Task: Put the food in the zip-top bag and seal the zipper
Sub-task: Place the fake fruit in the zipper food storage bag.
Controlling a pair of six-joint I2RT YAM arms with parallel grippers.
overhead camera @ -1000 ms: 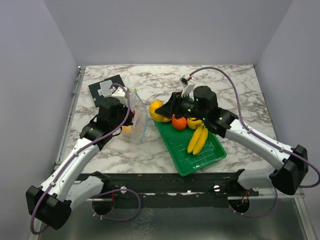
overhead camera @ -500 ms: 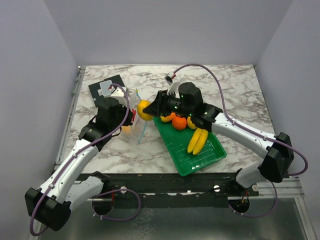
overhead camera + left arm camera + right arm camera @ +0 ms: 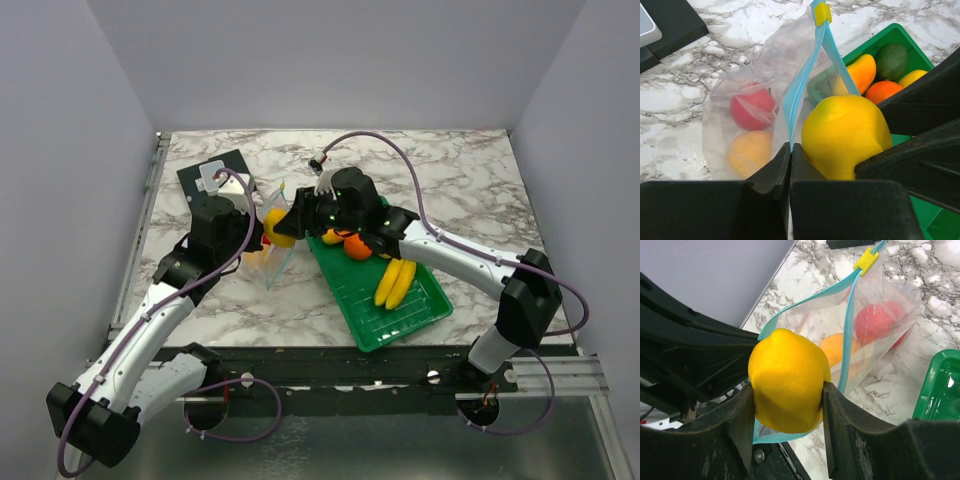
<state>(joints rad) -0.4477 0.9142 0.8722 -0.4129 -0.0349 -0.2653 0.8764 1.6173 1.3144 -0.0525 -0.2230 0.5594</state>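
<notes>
The clear zip-top bag [image 3: 272, 250] hangs upright, its mouth held apart. My left gripper [image 3: 257, 236] is shut on the light blue zipper [image 3: 801, 82] at the edge of the mouth [image 3: 790, 150]. Inside the bag [image 3: 740, 85] lie a red apple [image 3: 752, 107] and an orange-yellow piece [image 3: 749, 152]. My right gripper [image 3: 292, 222] is shut on a yellow lemon-like fruit [image 3: 787, 377] right at the mouth, and the blue strip [image 3: 850, 315] loops round the fruit. In the green tray [image 3: 400, 318] lie the bananas [image 3: 397, 278], a round orange [image 3: 358, 246] and other pieces.
A black device with a white top [image 3: 212, 176] lies at the back left, just behind the left gripper. The zipper's yellow slider [image 3: 866, 260] sits at the far end of the strip. The tray lies slantwise under the right forearm. Grey walls enclose the marble table.
The right gripper has carried the yellow fruit leftwards from above the tray to the bag's mouth. The left gripper has kept its hold on the bag, shifting only slightly.
</notes>
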